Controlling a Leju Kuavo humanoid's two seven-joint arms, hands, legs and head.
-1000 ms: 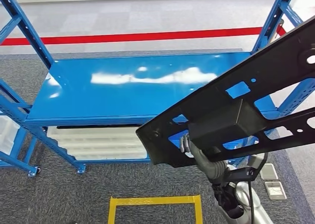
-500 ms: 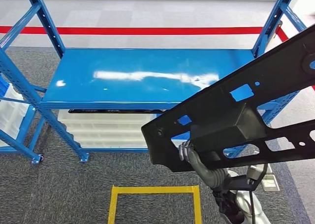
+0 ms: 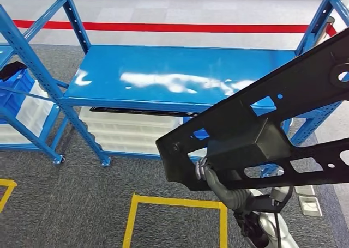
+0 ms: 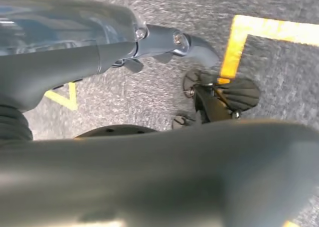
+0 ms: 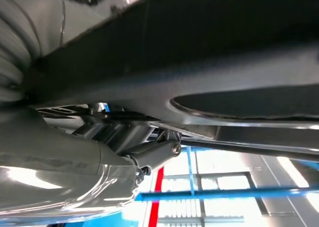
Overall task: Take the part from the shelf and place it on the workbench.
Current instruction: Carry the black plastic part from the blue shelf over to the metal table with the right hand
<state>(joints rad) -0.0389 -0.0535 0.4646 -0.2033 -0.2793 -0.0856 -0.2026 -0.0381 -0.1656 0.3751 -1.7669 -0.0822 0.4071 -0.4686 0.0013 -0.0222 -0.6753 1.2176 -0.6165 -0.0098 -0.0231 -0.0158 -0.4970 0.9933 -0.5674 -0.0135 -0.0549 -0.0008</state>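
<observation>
Shelf [image 3: 173, 76], blue steel, spans the head view with a glossy bare top deck and pale plastic bins [image 3: 131, 136] stacked on the level below; blue bins [image 3: 14, 87] sit in the neighbouring bay at far left. Floor is grey carpet [image 3: 61, 204] marked with yellow tape squares [image 3: 176, 204], and a red line [image 3: 164, 27] runs across the lighter floor behind the rack. Part [image 3: 263, 133], a long black plastic panel with cut-outs and a boxy raised block near its middle, is off the shelf and carried in the air in front of it, tilted so its right end rises toward the upper right corner of the head view. Right hand [image 3: 205, 169] sits under the panel's lower left section, its grey ribbed wrist cover coming up from below; fingers are tucked against the underside and hold the panel, though the exact grip is hidden by the part. Right wrist view shows the same dark panel [image 5: 211, 52] pressed close over the hand, blue shelf rails beyond. Left hand [image 4: 60, 67] hangs over the carpet in its wrist view, blurred; cannot tell how its fingers lie.
</observation>
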